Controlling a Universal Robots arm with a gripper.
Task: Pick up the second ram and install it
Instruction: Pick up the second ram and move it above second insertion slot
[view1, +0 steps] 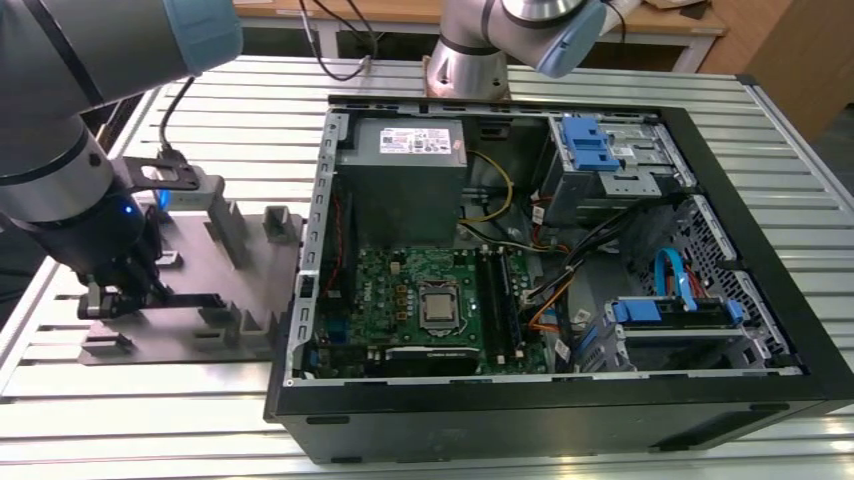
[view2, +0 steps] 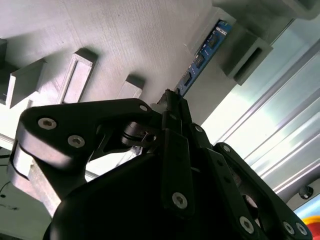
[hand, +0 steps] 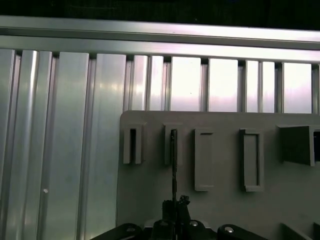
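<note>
In both wrist views my gripper (view2: 169, 100) (hand: 175, 202) is shut on the near end of the second ram (view2: 202, 52) (hand: 173, 160), a thin blue-green stick standing on edge. Its far end is just above a slot of the grey holder plate (view2: 125, 40) (hand: 220, 210). In the exterior view the gripper (view1: 114, 298) is low over that plate (view1: 247, 285), to the exterior view's left of the open computer case. The motherboard (view1: 400, 290) with its long memory slots (view1: 497, 290) lies inside the case.
The black case wall (view1: 304, 300) stands between the holder plate and the motherboard. A grey power supply (view1: 400, 150), blue drive brackets (view1: 583, 140) and loose cables (view1: 574, 250) fill the case. A second arm's base (view1: 467, 60) stands behind it. Ribbed aluminium table (hand: 60, 150) surrounds the plate.
</note>
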